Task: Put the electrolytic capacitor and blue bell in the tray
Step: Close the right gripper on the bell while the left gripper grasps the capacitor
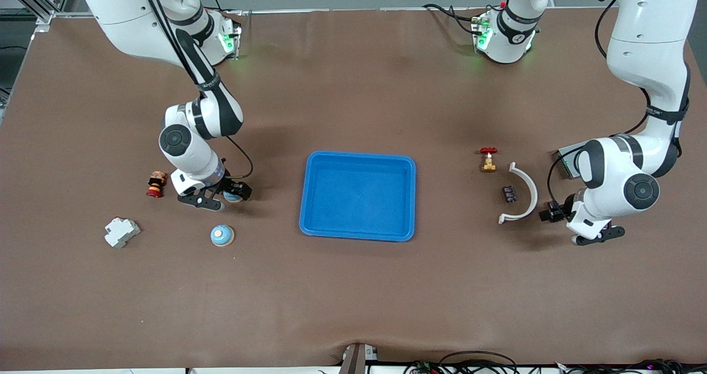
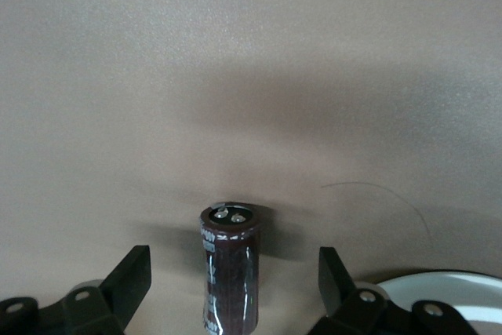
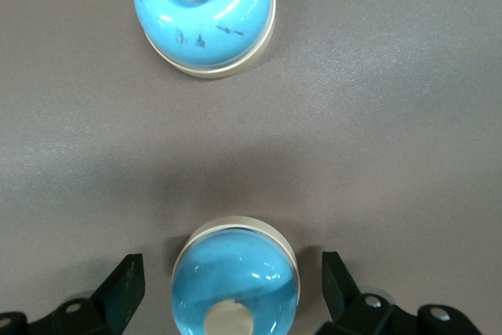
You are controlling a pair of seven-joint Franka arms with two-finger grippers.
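**Two bells, one capacitor, one tray**

Two blue bells: one (image 3: 235, 284) between the right claw's (image 3: 233, 292) apart fingers, another (image 1: 222, 235) nearer the camera. One capacitor (image 2: 229, 268) lies between the left claw's (image 2: 234, 284) spread fingers. One blue tray (image 1: 358, 195) sits mid-table

A red-handled brass valve (image 1: 488, 159), white curved bracket (image 1: 523, 193) and small black component (image 1: 509, 193) lie toward the left arm's end of the desk (image 1: 353, 296); a white breaker (image 1: 121, 232) and striped wooden figure (image 1: 156, 184) toward the right arm's.

Both arms (image 1: 646, 42) are glossy white shells with black bands at the joints and round dark caps on the wrists. Black cables run along the links, strapped on with lettered black bands. Green lights glow on the white bases (image 1: 502, 37). The fingers (image 2: 129, 280) are black, with screws showing at their mounts.
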